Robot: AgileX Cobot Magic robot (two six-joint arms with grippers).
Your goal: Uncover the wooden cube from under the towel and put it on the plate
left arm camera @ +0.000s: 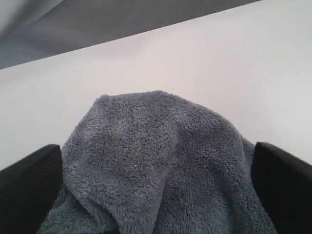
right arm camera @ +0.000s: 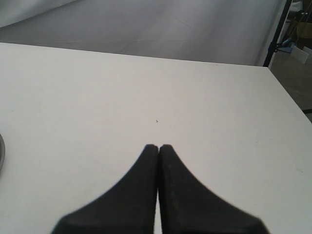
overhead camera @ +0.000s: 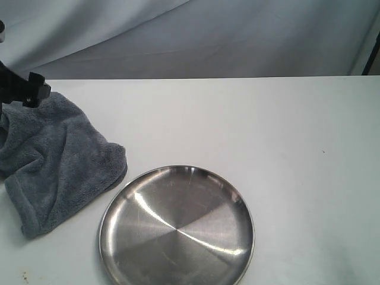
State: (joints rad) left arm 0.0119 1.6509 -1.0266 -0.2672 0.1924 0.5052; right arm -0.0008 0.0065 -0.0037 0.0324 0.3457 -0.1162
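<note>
The dark grey fluffy towel (overhead camera: 53,157) lies bunched at the table's left, just left of the round steel plate (overhead camera: 176,228). The wooden cube is hidden; no part of it shows in any view. My left gripper (left arm camera: 156,146) is open, its black fingers (left arm camera: 29,185) spread wide on either side of a raised hump of the towel (left arm camera: 156,170). In the exterior view the left gripper (overhead camera: 24,89) sits at the towel's far edge. My right gripper (right arm camera: 158,146) is shut on nothing, above bare table.
The plate's surface holds nothing. A sliver of the plate's rim (right arm camera: 1,151) shows in the right wrist view. A grey cloth backdrop (overhead camera: 190,35) hangs behind the white table (overhead camera: 285,136). The table's right edge (right arm camera: 292,112) runs close to the right gripper.
</note>
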